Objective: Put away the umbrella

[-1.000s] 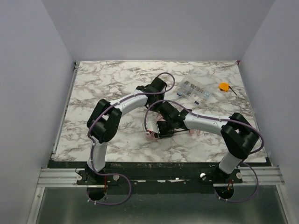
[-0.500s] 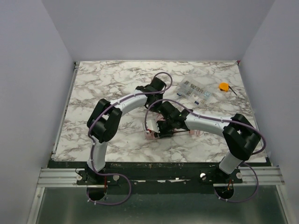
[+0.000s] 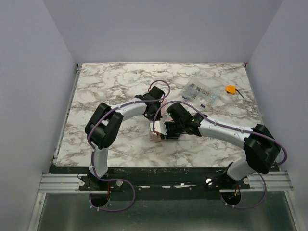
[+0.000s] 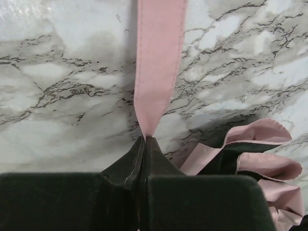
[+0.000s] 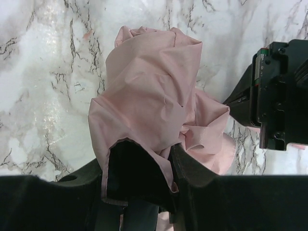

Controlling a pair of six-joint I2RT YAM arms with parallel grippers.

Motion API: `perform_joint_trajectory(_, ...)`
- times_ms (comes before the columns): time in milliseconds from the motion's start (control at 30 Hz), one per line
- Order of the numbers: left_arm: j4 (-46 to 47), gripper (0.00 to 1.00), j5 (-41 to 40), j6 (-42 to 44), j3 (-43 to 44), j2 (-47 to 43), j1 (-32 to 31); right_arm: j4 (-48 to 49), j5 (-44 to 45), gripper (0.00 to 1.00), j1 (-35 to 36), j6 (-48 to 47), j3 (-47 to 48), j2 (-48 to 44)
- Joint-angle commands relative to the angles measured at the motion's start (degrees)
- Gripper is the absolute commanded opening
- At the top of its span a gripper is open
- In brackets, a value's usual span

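Left end effector (image 4: 145,143), pressed together, pinches the pink strap (image 4: 159,57) of the umbrella (image 5: 149,82); right end effector (image 5: 139,161) clamps its bunched fabric. Marble table (image 3: 110,82) beneath.

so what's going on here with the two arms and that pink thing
Two robot arms are handling a pale pink folding umbrella on the marble table. The left gripper is shut on the umbrella's strap, which runs out straight from it. The right gripper is closed around its bunched fabric. A clear labelled packet and a small orange object lie apart near the far right corner.
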Motion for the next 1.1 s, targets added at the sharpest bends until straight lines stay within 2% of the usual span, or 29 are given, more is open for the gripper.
perform_joint_trajectory(0, 1.1, 0.0, -2.0, 0.1, 0.4, 0.6, 0.5, 0.3, -3.1, 0.02, 0.6, 1.6, 0.2, 0.1)
perform_joint_trajectory(167, -0.4, 0.0, 0.1, 1.1, 3.0, 1.5, 0.4, -1.4, -5.9, 0.02, 1.6, 1.7, 0.8, 6.2)
perform_joint_trajectory(300, -0.5, 0.0, 2.5, 0.4, 3.7, 2.4, 0.0, 0.7, -4.8, 0.02, 5.2, 2.5, 0.8, 6.9)
perform_joint_trajectory(500, -0.1, 0.0, 2.7, -0.4, 4.1, 1.9, -0.4, -1.8, -6.9, 0.02, 9.8, 4.1, 4.2, 13.9)
perform_joint_trajectory(600, -1.3, 0.0, 1.2, 0.3, 5.1, 1.1, -0.4, -4.3, -4.9, 0.02, 9.8, 4.5, 5.3, 17.7)
perform_joint_trajectory(833, -0.7, 0.0, -0.3, 0.6, 3.2, -1.3, 1.6, -9.8, -5.8, 0.02, 6.8, 7.1, 4.9, 18.2)
perform_joint_trajectory(900, 0.0, 0.06, 0.3, 0.3, 2.9, -2.3, 2.5, -11.5, -7.7, 0.02, 5.6, 7.1, 4.7, 18.8)
perform_joint_trajectory(933, 0.0, 0.12, 0.6, 0.3, 3.4, -2.6, 2.9, -12.6, -8.2, 0.02, 5.2, 7.0, 5.0, 19.5)
perform_joint_trajectory(1067, -1.0, 0.46, 1.4, 0.7, 6.4, -4.0, 4.1, -16.5, -10.9, 0.02, 4.1, 6.2, 6.6, 22.5)
